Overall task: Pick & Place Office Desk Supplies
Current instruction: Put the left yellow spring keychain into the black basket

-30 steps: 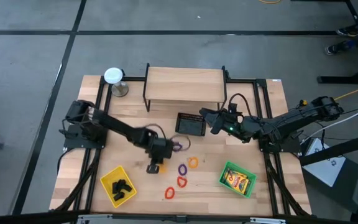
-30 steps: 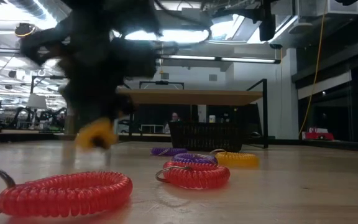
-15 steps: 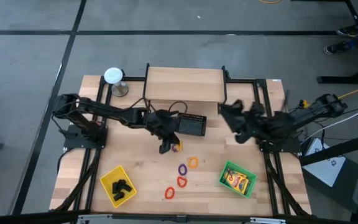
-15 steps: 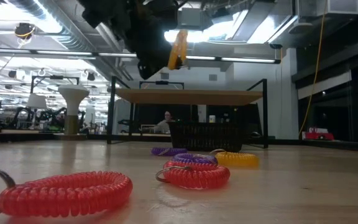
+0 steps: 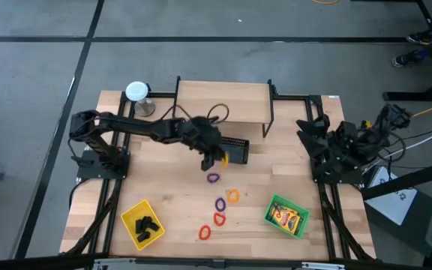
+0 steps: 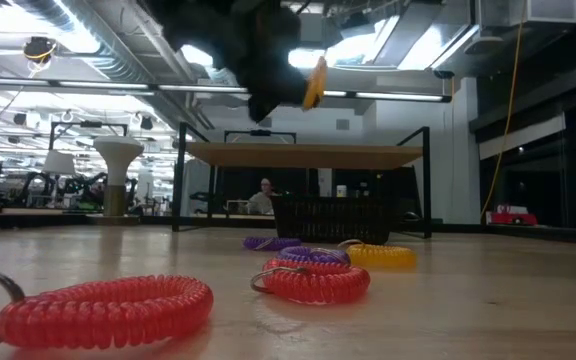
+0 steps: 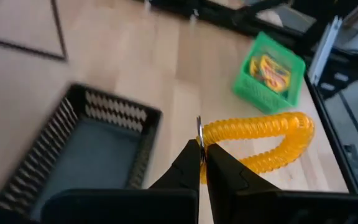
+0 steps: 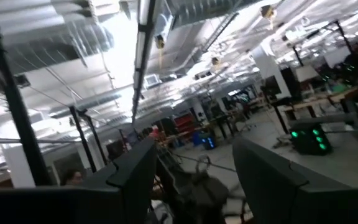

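My left gripper (image 5: pixel 213 154) is shut on a yellow coil ring (image 7: pixel 260 140) and hangs above the table beside the black mesh basket (image 5: pixel 232 150). The low view shows this ring (image 6: pixel 314 84) high above the table. Two purple rings (image 5: pixel 213 178) (image 5: pixel 220 203), an orange ring (image 5: pixel 233 196) and two red rings (image 5: pixel 219 218) (image 5: pixel 204 232) lie flat on the wood. A crayon pack (image 5: pixel 286 217) lies in the green tray, and black clips (image 5: pixel 145 225) lie in the yellow tray. My right gripper (image 8: pixel 191 168) is open, raised at the table's right edge and pointing up into the room. My left gripper pinches the thin metal ring (image 7: pixel 199 127) at one end of the yellow coil between its two fingertips (image 7: pixel 191 163). The fingers slant down and forward. The coil loops out beyond the fingertips, lifted clear of the table and the basket.
A wooden shelf (image 5: pixel 223 101) on a black frame stands at the back behind the basket. A white-topped round metal object (image 5: pixel 137 92) stands at the back left. The green tray (image 5: pixel 270 210) sits front right and the yellow tray (image 5: pixel 130 214) front left.
My left gripper has lifted the yellow ring off the table and carried it up and toward the far edge and the right, to the basket's side. My right gripper has drawn back from the basket toward the table's right edge, rising and tipping upward.
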`<state>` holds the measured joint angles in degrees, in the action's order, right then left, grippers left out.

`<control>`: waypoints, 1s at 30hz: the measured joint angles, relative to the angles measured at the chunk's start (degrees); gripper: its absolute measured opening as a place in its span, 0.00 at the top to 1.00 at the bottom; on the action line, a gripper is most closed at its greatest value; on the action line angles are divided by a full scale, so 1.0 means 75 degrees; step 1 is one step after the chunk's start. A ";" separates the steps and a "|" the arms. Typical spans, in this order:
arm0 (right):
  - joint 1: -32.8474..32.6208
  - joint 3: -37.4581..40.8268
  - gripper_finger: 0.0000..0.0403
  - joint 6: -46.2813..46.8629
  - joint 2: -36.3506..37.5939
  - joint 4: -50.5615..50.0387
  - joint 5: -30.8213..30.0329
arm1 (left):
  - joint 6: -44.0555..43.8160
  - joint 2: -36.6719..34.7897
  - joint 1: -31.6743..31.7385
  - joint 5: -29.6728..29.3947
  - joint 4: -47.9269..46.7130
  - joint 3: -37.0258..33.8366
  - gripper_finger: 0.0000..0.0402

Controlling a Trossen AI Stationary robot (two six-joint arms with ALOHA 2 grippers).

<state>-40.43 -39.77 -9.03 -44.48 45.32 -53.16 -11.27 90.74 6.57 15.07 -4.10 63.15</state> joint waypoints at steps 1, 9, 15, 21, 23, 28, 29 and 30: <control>-0.0060 0.0000 0.47 0.0014 0.0025 -0.0059 -0.0144 | 0.0052 0.0024 0.0102 0.0003 -0.0106 0.0153 0.99; -0.0295 0.0000 0.47 -0.0103 0.0042 -0.0063 -0.0641 | 0.0739 0.1109 0.0640 0.0389 -0.0892 0.1654 0.99; -0.0297 0.0000 0.47 -0.0182 0.0088 -0.0055 -0.0721 | 0.1126 0.2340 0.0653 0.0477 -0.1639 0.2719 0.99; -0.0297 0.0000 0.47 -0.0189 0.0112 -0.0055 -0.0720 | 0.1387 0.3077 0.0593 0.0385 -0.2118 0.3373 0.99; -0.0297 0.0000 0.47 -0.0170 0.0112 -0.0058 -0.0717 | 0.1447 0.3146 0.0594 0.0343 -0.2153 0.3413 0.99; -0.0297 0.0000 0.47 -0.0170 0.0112 -0.0057 -0.0717 | 0.1867 0.3170 0.0609 -0.0257 -0.2459 0.3422 0.99; -0.0297 0.0000 0.47 -0.0170 0.0112 -0.0061 -0.0715 | 0.1979 0.3170 0.0612 -0.0404 -0.2568 0.3422 0.98; -0.0297 0.0000 0.47 -0.0170 0.0112 -0.0058 -0.0715 | 0.2101 0.3170 0.0607 -0.0567 -0.2649 0.3422 0.98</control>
<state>-42.65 -39.77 -10.31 -43.64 44.88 -58.53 4.49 114.52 11.11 10.81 -23.96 88.82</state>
